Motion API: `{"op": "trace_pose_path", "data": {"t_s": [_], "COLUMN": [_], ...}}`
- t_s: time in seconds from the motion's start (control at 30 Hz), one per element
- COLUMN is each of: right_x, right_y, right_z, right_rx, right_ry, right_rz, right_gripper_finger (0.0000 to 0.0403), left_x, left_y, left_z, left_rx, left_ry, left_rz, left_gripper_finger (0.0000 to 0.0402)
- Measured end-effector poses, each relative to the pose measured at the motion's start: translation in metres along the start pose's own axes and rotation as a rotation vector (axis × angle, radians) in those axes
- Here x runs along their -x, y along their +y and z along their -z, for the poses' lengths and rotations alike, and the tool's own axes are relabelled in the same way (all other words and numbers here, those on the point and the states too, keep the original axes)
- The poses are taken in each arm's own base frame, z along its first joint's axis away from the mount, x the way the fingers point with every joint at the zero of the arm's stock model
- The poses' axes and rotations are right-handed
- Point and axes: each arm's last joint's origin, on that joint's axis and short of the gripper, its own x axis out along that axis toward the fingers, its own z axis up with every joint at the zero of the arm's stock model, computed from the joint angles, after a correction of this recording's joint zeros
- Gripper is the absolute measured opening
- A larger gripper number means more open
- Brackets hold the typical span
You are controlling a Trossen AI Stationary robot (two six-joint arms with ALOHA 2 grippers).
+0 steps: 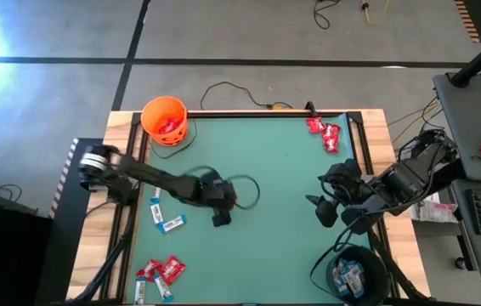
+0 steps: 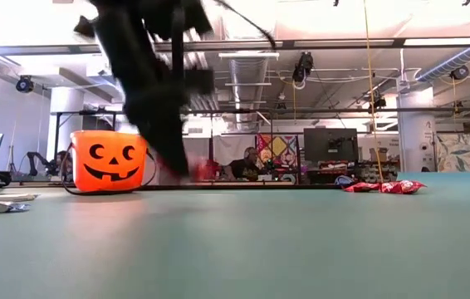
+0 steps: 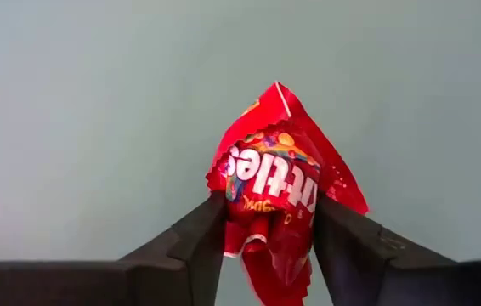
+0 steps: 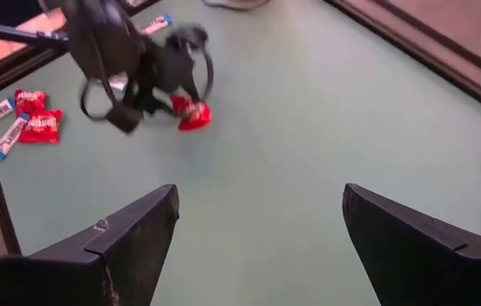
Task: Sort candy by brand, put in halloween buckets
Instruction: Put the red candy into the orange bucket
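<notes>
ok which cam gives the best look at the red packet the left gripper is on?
Left wrist view: the red packet sits large between the left gripper's fingers, print readable. Right wrist view shows it as a small red patch under that gripper. High view gives only a red speck at the gripper. Low view has a blurred red smear below the arm.

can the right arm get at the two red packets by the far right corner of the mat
Probably yes: the right claw hangs open just near-side of the red packets, with bare green mat between them. The left claw is busy mid-table.
</notes>
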Motion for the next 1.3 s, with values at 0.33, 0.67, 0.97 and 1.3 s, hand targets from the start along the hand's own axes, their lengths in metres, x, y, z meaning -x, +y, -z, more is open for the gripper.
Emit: {"op": "trace_pose_path", "data": {"t_s": [0.33,0.67,0.97,1.3], "right_x": [0.0,-0.008,-0.017,-0.039], "right_y": [0.003,0.02,0.041,0.05], "right_z": [-0.004,0.0,0.003,0.007], "right_rx": [-0.029,-0.06,-0.028,-0.342], "right_ry": [-0.097,-0.04,-0.02,-0.002], "right_rz": [0.012,-0.061,-0.144,-0.054], "right_gripper_finger": [0.0325,0.0325,0.0325,0.0325], "left_x": [0.101,0.136,0.105,0.079], "left_y": [0.126,0.264,0.301,0.316], "left_z": [-0.004,0.041,0.051,0.047], "left_rx": [0.284,0.793,0.922,0.86], "left_ry": [-0.095,-0.012,0.148,0.335], "left_rz": [-0.375,-0.676,-0.673,-0.631], "left_gripper_finger": [0.0114,0.0113,0.0119,0.0193]}}
